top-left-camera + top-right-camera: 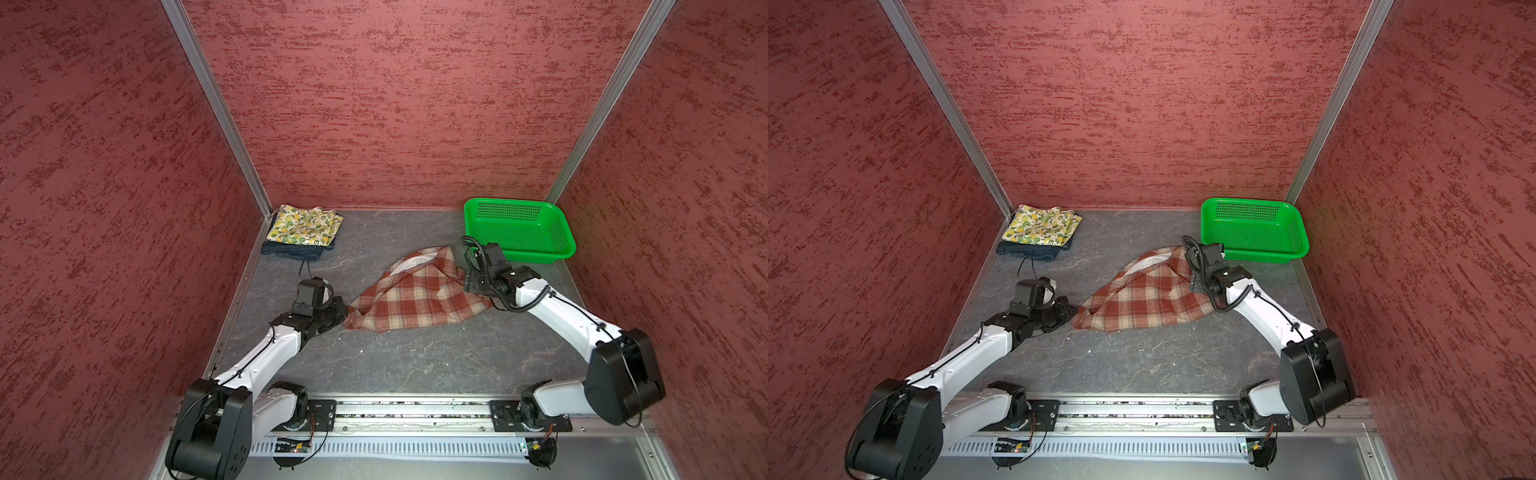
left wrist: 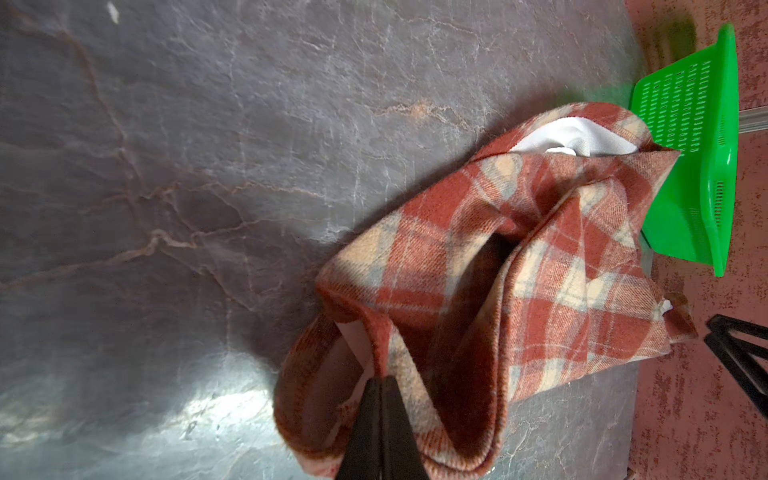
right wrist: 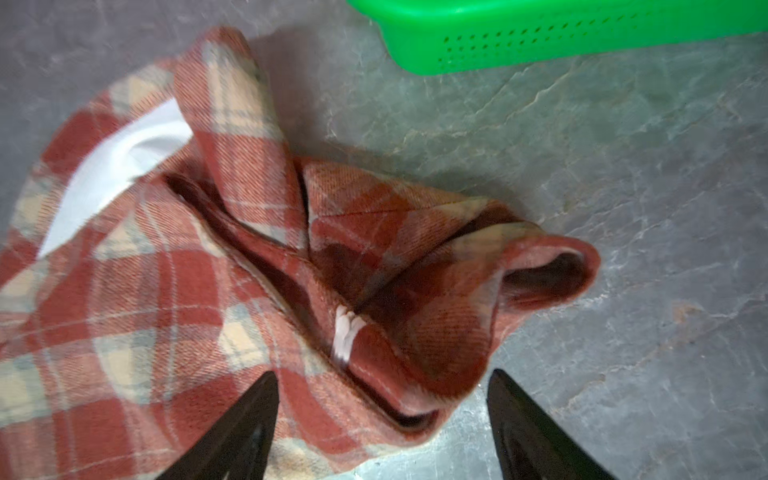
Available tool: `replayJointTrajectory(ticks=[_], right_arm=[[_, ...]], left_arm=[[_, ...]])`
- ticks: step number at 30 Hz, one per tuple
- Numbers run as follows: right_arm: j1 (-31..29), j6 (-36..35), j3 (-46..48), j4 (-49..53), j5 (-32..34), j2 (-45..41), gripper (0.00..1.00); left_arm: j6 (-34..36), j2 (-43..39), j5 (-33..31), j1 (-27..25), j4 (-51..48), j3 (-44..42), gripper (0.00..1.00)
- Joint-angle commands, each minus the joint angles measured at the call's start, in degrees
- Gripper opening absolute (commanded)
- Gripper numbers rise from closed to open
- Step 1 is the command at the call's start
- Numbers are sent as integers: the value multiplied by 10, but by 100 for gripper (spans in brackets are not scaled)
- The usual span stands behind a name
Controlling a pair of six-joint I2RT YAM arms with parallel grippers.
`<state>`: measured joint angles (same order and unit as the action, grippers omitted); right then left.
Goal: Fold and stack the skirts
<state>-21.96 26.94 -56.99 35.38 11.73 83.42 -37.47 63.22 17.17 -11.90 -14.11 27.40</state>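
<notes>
A rust-red and cream plaid skirt (image 1: 415,295) (image 1: 1142,299) lies crumpled mid-table, its white lining showing. My left gripper (image 1: 343,309) (image 1: 1073,309) (image 2: 381,380) is shut on the hem at the skirt's left corner (image 2: 519,249). At the skirt's right corner (image 3: 166,311), my right gripper (image 1: 471,286) (image 1: 1196,284) (image 3: 382,374) hangs open, its jaws straddling a bunched fold without pinching it. In the far left corner a lemon-print skirt (image 1: 303,224) (image 1: 1040,226) rests folded on a folded dark denim skirt (image 1: 291,251) (image 1: 1025,251).
A green perforated basket (image 1: 511,212) (image 1: 1246,212) (image 2: 685,104) (image 3: 540,41) stands at the back right, just behind the right gripper. Red walls close in the left, back and right sides. The arm rail runs along the front edge.
</notes>
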Motion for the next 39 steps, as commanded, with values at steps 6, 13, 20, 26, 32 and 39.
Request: replayJointTrajectory(ticks=[6,13,20,26,32,39], right_arm=[[5,-66,-63,-14,-3,83,15],[6,-82,-176,-20,-28,59,0],[-24,-70,-213,-41,-63,19,0],[-113,12,-87,-106,-99,-52,33],[-90,60,-70,-22,4,-76,86],[19,115,19,-20,-12,-116,82]], left_arm=[[15,-10,-4,17,3,28,0],[15,-45,4,76,-12,73,0],[18,-35,-21,88,4,141,20],[24,34,-32,57,32,164,55],[55,90,-57,-11,43,192,65],[109,149,-98,-113,37,241,66]])
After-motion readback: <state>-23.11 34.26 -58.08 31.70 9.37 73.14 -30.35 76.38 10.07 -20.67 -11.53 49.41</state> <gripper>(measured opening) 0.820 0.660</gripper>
